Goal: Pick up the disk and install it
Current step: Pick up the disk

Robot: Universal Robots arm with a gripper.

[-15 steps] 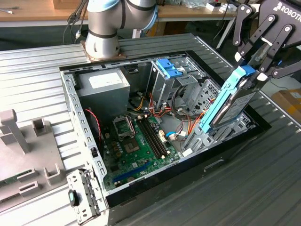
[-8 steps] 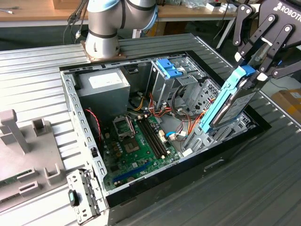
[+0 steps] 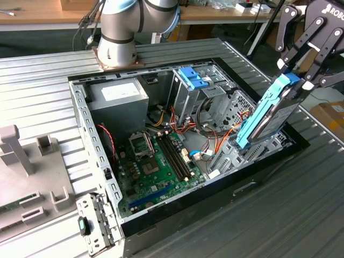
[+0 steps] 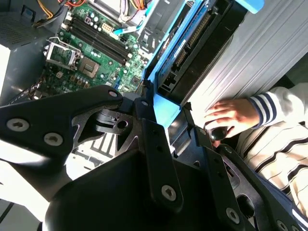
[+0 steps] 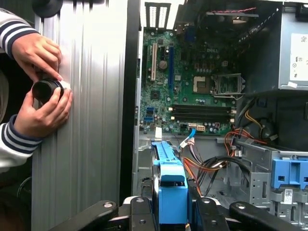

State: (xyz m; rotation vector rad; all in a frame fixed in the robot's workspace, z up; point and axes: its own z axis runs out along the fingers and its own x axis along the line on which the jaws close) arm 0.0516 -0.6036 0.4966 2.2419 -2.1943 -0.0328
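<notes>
Now | we log jaws pinching the blue-framed disk [image 3: 267,115] | tilted above open computer case [image 3: 81,115] | power-supply label [image 3: 120,92] unreadable.

Silver-grey arm [image 3: 118,32] with apparently pale-blue joint caps, black screw-pinned linkage jaws, white lettering on black housing.

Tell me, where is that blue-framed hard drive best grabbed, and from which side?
At its upper end, from above, pinching across its thin dimension. The disk is a flat slab that hangs tilted with its lower end toward the open computer case, so the top is the free end. The gripper holds it just so, shut on that end.
</notes>
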